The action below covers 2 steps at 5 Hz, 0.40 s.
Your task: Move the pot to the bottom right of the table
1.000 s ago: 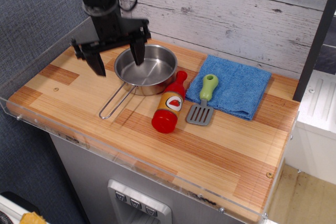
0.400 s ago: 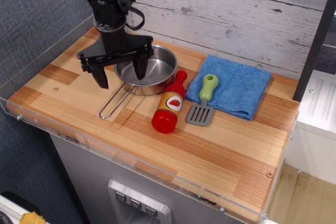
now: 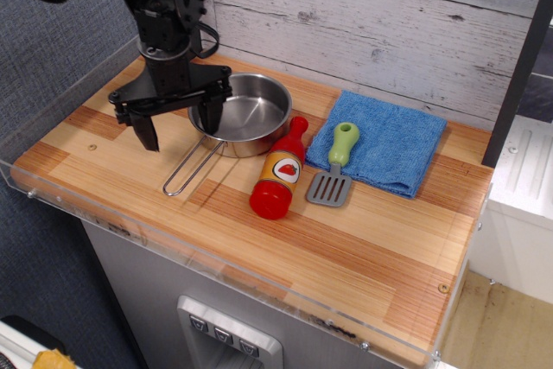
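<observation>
**Worktop contents, pot at rear left**

Pot (image 3: 243, 116): rear left of the worktop (image 3: 363, 239), wire handle toward the front-left edge.
My fingers (image 3: 179, 123): spread wide, holding nothing; one tip at the pot's left rim, the other over bare wood.
Red bottle (image 3: 279, 171): lying just beside the pot.
Spatula (image 3: 334, 168): partly on the blue cloth (image 3: 389, 146).

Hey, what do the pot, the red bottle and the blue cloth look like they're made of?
The pot looks like polished stainless steel: mirror-bright walls, thin wire loop handle. The red bottle seems glossy molded plastic, likely a toy, judging by its even shine and printed label. The blue cloth appears to be soft terry or microfiber: matte, fuzzy texture, folded edges.
</observation>
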{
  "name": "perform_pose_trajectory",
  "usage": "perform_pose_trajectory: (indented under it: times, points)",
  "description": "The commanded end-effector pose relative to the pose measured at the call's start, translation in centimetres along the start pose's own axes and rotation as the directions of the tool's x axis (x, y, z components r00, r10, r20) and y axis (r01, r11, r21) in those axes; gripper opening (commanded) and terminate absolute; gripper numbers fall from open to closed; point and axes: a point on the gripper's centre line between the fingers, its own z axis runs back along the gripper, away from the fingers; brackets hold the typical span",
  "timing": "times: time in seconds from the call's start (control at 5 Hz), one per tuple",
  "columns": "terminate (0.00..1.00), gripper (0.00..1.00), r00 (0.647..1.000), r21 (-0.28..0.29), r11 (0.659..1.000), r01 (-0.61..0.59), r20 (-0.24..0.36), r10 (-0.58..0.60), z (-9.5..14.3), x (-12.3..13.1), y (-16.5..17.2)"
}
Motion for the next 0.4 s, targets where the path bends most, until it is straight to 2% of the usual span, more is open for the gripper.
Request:
perform_pose_trajectory:
  times: [0.0,0.2]
  points:
    - [0.0,0.0,0.999,-0.016,1.0,0.025,0.037,-0.024,-0.75,0.36,-0.42]
    - [0.0,0.0,0.997,-0.011,0.998,0.057,0.06,-0.056,-0.61,0.39,-0.88]
